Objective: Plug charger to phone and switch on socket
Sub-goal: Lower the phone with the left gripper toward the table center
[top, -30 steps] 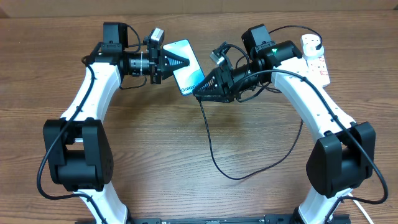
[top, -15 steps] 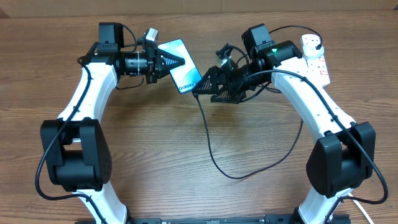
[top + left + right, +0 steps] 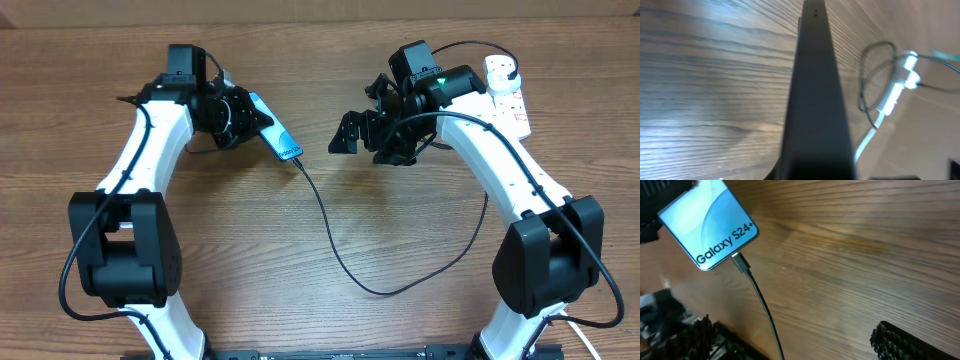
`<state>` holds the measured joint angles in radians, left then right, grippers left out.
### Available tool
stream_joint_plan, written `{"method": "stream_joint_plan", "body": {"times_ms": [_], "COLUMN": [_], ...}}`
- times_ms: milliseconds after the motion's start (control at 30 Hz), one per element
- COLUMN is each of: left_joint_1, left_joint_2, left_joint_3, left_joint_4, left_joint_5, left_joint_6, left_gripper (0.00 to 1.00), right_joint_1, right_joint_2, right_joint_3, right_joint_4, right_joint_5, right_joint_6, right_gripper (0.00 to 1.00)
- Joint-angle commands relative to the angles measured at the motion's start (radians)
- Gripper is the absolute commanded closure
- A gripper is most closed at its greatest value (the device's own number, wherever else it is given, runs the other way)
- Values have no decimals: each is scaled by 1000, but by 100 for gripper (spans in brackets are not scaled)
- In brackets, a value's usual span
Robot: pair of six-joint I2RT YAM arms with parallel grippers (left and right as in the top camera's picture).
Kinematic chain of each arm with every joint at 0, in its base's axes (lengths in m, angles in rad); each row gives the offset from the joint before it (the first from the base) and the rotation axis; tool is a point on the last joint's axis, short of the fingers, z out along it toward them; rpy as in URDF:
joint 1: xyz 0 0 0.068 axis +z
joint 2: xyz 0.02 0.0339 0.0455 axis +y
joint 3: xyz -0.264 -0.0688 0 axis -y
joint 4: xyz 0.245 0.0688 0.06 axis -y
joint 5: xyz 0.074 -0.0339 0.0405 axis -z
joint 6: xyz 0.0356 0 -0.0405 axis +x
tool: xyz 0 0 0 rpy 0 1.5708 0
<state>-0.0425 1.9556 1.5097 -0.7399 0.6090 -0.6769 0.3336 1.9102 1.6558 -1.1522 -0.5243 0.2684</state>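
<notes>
The left gripper [image 3: 262, 126] is clamped on the phone [image 3: 281, 144] and holds it off the table [image 3: 250, 260], a little left of centre, hanging tilted from its top end. In the left wrist view the phone shows only as a dark edge, and the fingers themselves are out of sight. The right gripper [image 3: 345, 133] hangs just right of the phone, its fingers spread wide with nothing between them.

In the right wrist view the connector [image 3: 741, 261] of the charger [image 3: 762, 305] sits in the port on the phone's bottom edge, under the "Galaxy S24" text. Its metal tip still shows, so the plugging step is not quite done. The cable runs from there in a loose loop towards the near side and back up under the right arm.

The socket [image 3: 510, 98] lies at the far right with a plug [image 3: 505, 67] in it. Whether its switch is on cannot be told. Switching it on is probably what is left once the connector is fully in, and the empty right gripper is the nearer one.

No containers are in view.
</notes>
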Motion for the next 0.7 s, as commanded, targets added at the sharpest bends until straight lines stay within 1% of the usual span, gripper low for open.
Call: {"method": "stream_joint_plan", "body": {"times_ms": [0, 100, 167, 267, 367, 500, 667], "left_joint_1": [-50, -86, -105, -136, -165, -187, -189], "left_joint_2": [0, 0, 0, 0, 0, 0, 3], "left_joint_3": [4, 4, 4, 4, 4, 4, 4], "left_joint_4": [14, 24, 39, 70, 119, 156, 177], "left_joint_5": [-153, -222, -239, -279, -305, -279, -182], "left_joint_6": [-72, -72, -72, -124, -147, -158, -158], "left_gripper": [96, 96, 96, 96, 96, 96, 96], "right_joint_1": [-8, -8, -8, -8, -8, -8, -8], "right_joint_2": [-36, -36, -36, -36, -36, -36, -36], "right_joint_3": [27, 27, 27, 26, 26, 26, 26], "right_joint_4": [2, 1, 0, 0, -3, -5, -5], "right_joint_5": [72, 72, 72, 80, 79, 79, 59], "right_joint_6": [24, 24, 24, 27, 28, 28, 28], "right_gripper": [0, 0, 0, 0, 0, 0, 0]}}
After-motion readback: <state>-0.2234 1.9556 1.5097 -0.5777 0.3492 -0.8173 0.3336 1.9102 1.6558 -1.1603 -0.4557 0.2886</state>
